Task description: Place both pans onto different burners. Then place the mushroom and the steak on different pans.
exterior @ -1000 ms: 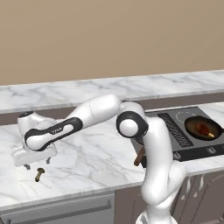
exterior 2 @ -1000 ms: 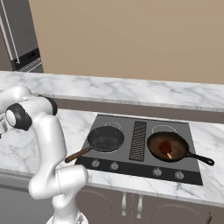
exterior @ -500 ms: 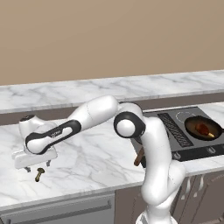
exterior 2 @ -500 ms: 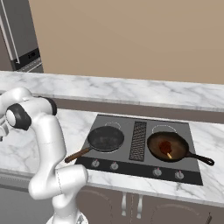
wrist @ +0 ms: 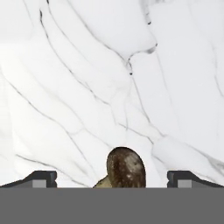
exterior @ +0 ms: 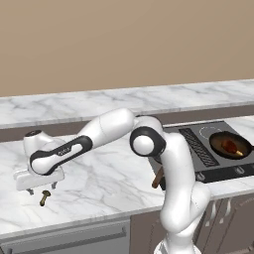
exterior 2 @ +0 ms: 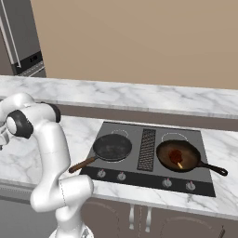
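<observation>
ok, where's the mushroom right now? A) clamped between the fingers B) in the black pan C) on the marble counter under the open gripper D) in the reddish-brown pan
C: the mushroom lies on the marble counter just below the gripper; in the hand view it sits between the two fingertips, which stand wide apart and clear of it.

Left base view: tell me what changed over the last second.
The gripper sank a little toward the counter, coming down over the mushroom with its jaws wide open; nothing was taken hold of or let go. The mushroom lies where it did. Both pans stayed on their burners, the black pan empty, the steak in the reddish pan.
</observation>
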Controlling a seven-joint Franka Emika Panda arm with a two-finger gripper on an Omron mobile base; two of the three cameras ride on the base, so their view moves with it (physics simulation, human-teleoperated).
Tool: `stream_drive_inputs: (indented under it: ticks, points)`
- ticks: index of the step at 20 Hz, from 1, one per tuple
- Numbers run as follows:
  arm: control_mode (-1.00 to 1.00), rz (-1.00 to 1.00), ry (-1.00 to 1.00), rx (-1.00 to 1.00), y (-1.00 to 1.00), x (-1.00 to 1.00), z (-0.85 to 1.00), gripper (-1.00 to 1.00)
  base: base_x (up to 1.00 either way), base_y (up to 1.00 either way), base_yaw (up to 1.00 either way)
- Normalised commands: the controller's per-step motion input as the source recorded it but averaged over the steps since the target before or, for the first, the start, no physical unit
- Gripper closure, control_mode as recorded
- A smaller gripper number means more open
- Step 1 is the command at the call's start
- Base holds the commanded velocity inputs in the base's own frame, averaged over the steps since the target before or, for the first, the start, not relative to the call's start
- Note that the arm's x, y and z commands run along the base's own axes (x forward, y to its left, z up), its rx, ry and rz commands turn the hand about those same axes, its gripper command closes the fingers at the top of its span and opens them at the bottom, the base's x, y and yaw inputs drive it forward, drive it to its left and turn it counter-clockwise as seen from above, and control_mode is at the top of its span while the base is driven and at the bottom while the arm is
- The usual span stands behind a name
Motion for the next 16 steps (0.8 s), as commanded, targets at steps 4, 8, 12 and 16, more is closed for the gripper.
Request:
stream_drive_inputs:
  ticks: [4,8,12,16]
  points:
    - [-1.0,0.0,0.0,0.04,0.0,-0.01,0.0,-1.0,0.0,0.0,0.0]
    - [-1.0,0.0,0.0,0.01,-0.05,-0.15,0.0,-1.0,0.0,0.0,0.0]
    - [-1.0,0.0,0.0,0.0,-0.03,-0.25,0.0,-1.0,0.0,0.0,0.0]
    - [-1.0,0.0,0.0,0.0,-0.02,-0.14,0.0,-1.0,0.0,0.0,0.0]
